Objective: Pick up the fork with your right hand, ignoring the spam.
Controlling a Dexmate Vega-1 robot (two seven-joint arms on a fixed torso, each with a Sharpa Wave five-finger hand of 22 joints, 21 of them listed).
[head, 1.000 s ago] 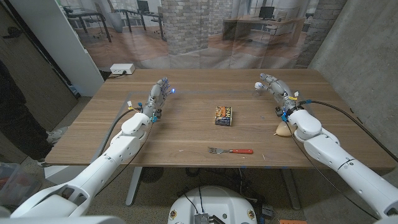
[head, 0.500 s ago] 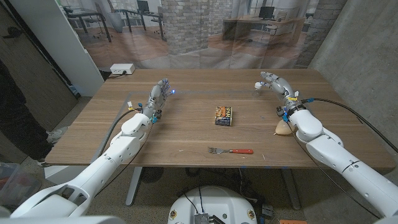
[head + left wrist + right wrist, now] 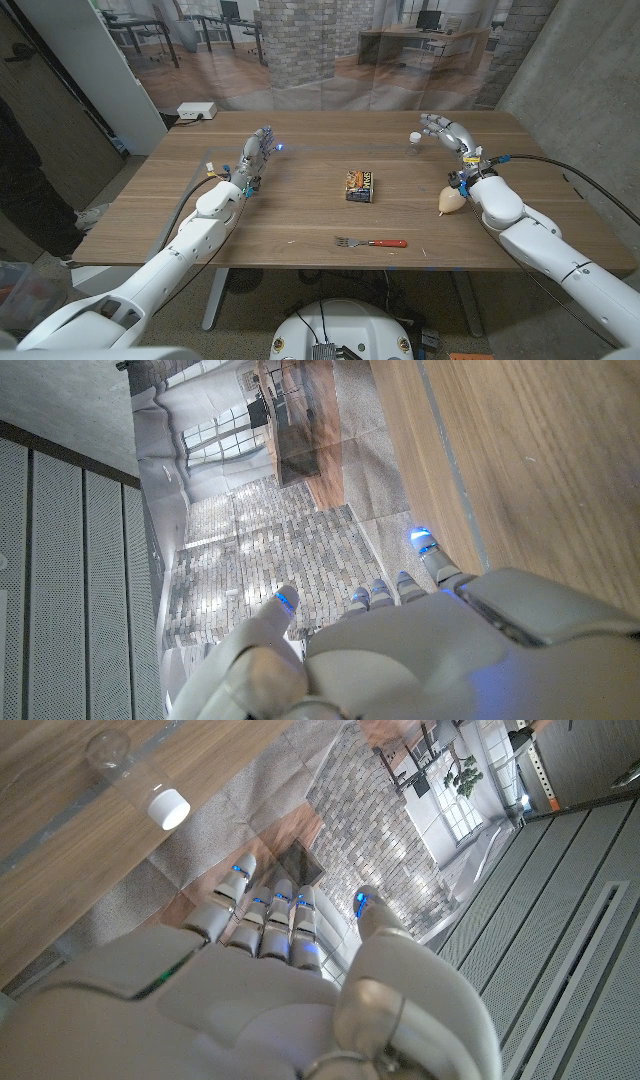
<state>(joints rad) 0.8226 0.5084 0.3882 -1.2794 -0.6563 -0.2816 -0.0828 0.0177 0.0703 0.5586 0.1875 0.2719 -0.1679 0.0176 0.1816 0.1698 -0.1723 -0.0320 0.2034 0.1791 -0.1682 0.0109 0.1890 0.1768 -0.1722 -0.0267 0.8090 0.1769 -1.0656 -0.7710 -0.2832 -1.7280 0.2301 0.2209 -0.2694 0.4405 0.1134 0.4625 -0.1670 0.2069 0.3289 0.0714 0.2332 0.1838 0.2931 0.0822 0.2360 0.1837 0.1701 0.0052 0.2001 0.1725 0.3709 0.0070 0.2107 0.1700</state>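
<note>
None of the task is complete: the fork (image 3: 371, 242) lies untouched near the table's (image 3: 300, 215) front edge, red handle toward the robot's right, just in front of the spam (image 3: 360, 185) at mid-table. Reach, grasp and lift all remain. The right hand (image 3: 447, 134) is raised at the far right, well apart from the fork, fingers extended and holding nothing, near a small clear vial (image 3: 414, 140). The left hand (image 3: 256, 154) stands at the far left, fingers extended, also holding nothing.
</note>
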